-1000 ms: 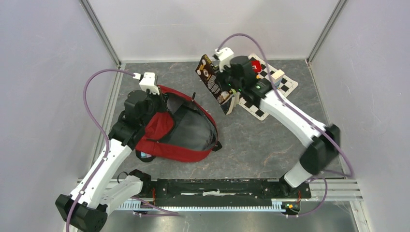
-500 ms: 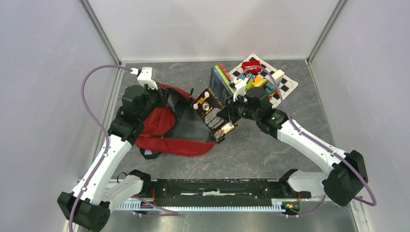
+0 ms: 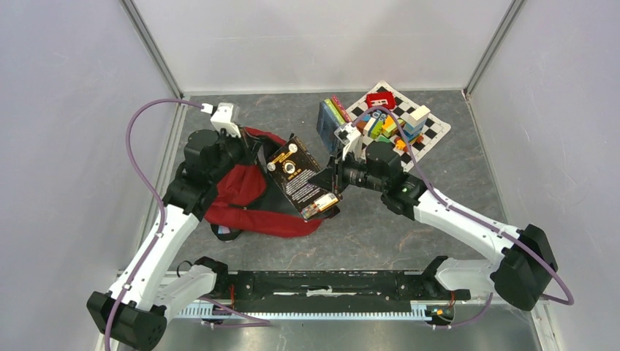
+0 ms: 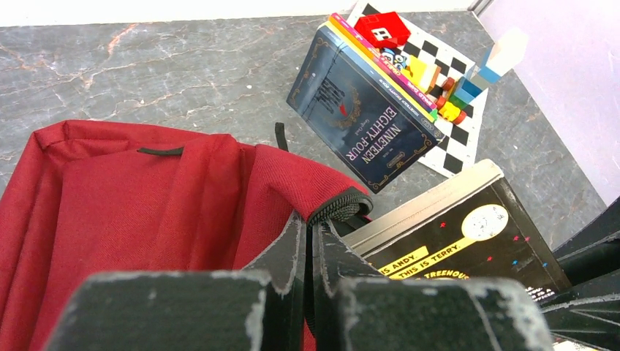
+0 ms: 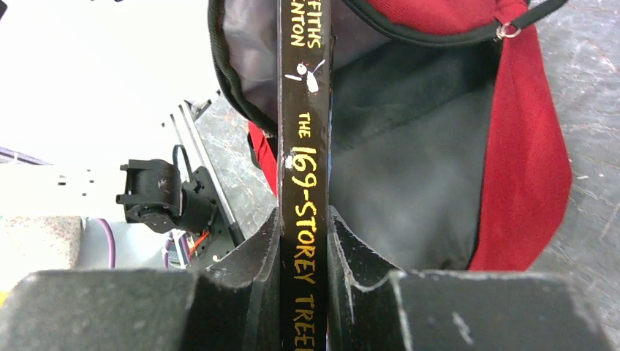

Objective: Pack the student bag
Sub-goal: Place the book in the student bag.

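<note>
The student bag [image 3: 245, 191], a dark-red backpack, lies on the table's left with its mouth held open; its grey lining [image 5: 409, 190] shows. My left gripper [image 4: 312, 223] is shut on the bag's black zippered rim [image 4: 343, 206], lifting it. My right gripper [image 5: 303, 219] is shut on the spine of a black paperback [image 5: 303, 110] with yellow lettering. In the top view the book [image 3: 300, 179] hangs tilted over the bag's mouth, with the right gripper [image 3: 330, 180] at its right edge. The left wrist view shows the book's cover [image 4: 468, 234] just beside the rim.
A dark blue book [image 3: 327, 126] leans with several thin coloured books [image 4: 380, 62] at the back middle. To the right of them a checkered mat [image 3: 431, 130] holds toy blocks, among them a red one [image 3: 380, 99]. Grey walls close in the table on three sides.
My right arm has swung the black book from the back middle, left and down, to the bag's open mouth. The left gripper has kept its hold on the rim.
</note>
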You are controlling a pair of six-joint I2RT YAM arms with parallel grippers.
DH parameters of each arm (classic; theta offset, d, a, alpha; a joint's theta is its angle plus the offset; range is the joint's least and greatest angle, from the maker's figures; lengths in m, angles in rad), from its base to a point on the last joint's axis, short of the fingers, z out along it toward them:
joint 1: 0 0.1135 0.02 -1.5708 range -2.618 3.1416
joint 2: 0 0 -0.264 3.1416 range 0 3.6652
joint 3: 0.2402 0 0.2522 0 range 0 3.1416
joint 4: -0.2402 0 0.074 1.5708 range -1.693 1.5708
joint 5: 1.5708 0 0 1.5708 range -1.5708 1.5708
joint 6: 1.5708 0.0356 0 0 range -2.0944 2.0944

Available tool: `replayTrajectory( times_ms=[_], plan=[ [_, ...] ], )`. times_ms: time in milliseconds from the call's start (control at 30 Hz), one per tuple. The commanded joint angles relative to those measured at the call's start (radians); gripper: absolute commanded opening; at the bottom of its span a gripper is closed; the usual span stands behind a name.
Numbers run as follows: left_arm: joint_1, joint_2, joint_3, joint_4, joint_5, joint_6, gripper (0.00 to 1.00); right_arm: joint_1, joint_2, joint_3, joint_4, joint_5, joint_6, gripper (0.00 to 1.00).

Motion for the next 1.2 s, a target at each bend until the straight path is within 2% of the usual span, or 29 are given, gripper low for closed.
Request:
replayTrajectory(
  times_ms=[0, 167, 367, 700, 933, 1167],
  plan=[
    [0.004, -0.032, 0.003, 0.115, 0.04, -0.026, 0.02, 0.026, 0.011, -0.015, 0.154, 0.091, 0.024, 0.0],
    [0.004, -0.038, -0.013, 0.14, 0.046, -0.023, 0.02, 0.026, 0.019, -0.114, 0.155, 0.239, -0.007, 0.0],
    [0.004, -0.034, -0.023, 0.166, 0.096, -0.035, 0.02, 0.026, 0.035, -0.22, 0.232, 0.235, 0.04, 0.0],
    [0.004, -0.016, -0.032, 0.199, 0.164, -0.052, 0.02, 0.036, 0.186, -0.097, 0.272, 0.223, 0.173, 0.0],
    [0.004, -0.017, -0.037, 0.206, 0.168, -0.058, 0.02, 0.06, 0.271, -0.093, 0.468, 0.238, 0.353, 0.0],
    [0.004, -0.015, -0.037, 0.21, 0.176, -0.061, 0.02, 0.07, 0.344, -0.048, 0.583, 0.285, 0.479, 0.0]
  ],
)
